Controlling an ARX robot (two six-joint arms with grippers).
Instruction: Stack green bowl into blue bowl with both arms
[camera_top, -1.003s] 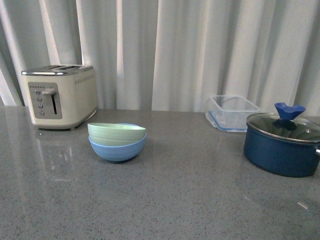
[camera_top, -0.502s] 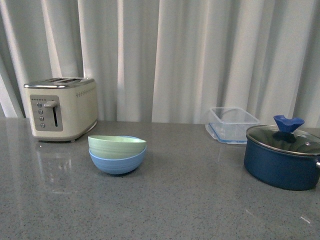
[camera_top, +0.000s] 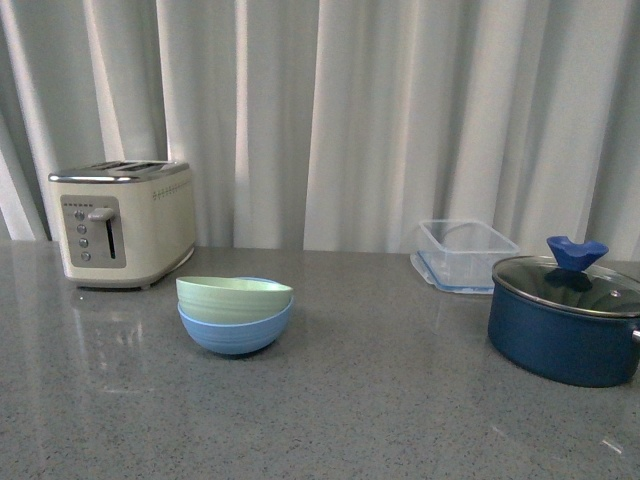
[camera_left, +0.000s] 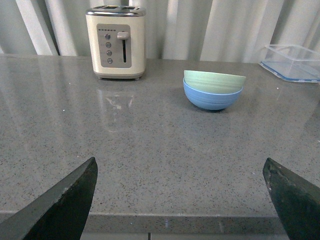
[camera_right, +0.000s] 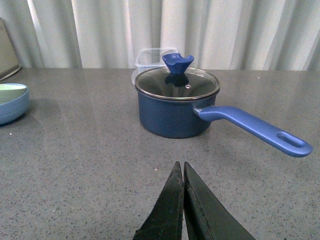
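Two bowls nested: pale mint-green plastic bowl (camera_top: 234, 296) inside light-blue ridged bowl (camera_top: 235, 328), right of cream toaster (camera_top: 123, 224). Stacking looks complete. Left gripper (camera_left: 181, 197) spread wide, right gripper (camera_right: 181, 186) pinched closed, both empty. Next: likely nothing beyond staying clear.

The green bowl (camera_top: 234, 297) sits inside the blue bowl (camera_top: 235, 331), a bit tilted, so its rim is higher on the left. Both are round, the same size, with faint lines on the outside. They stand on the grey worktop (camera_top: 350, 400), left of the frame's middle.
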